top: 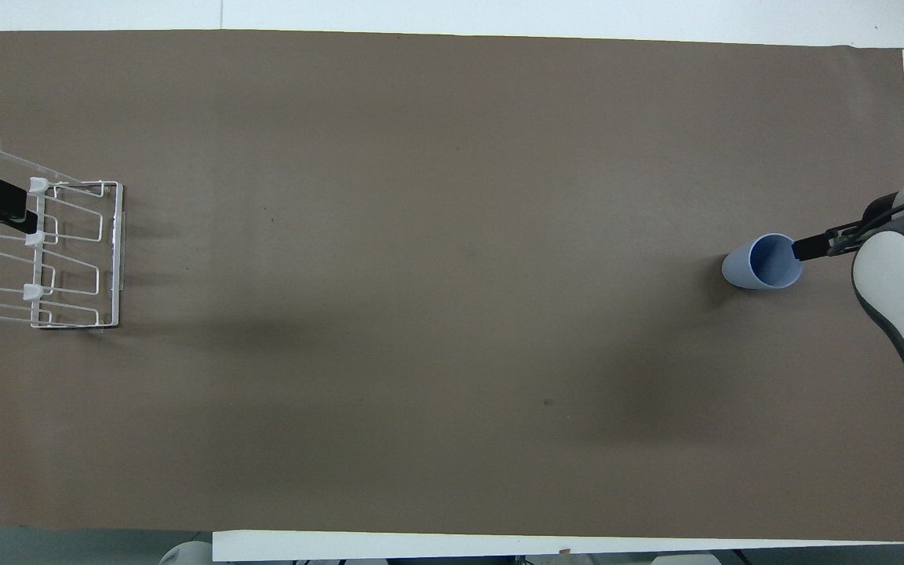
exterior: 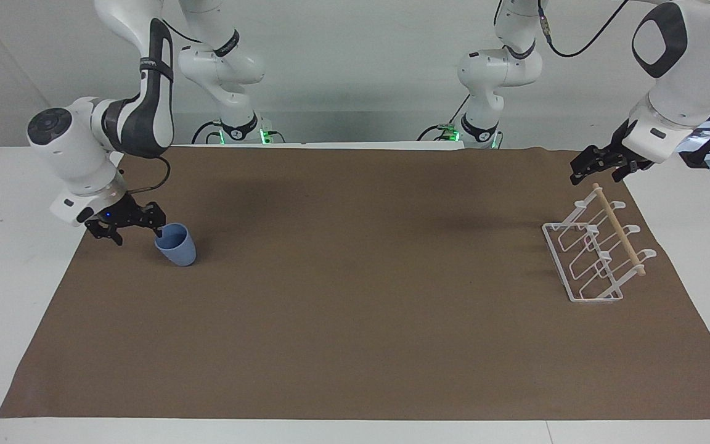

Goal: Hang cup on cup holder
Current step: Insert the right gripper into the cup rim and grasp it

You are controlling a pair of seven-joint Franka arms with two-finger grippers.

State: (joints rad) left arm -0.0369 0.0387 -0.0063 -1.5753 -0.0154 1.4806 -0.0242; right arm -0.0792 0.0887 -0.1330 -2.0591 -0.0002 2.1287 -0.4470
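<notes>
We judge the cup (exterior: 175,245) light, stiff and tippable; the right gripper (exterior: 135,230), fingers apart, should pinch its rim wall.

Under me: a brown mat (exterior: 355,320) covering most of the white table (exterior: 4,259) — white strips show at both ends & along the edges. Pale wall (exterior: 355,68) back of my bases; black cables (exterior: 583,43) hang there.
</notes>
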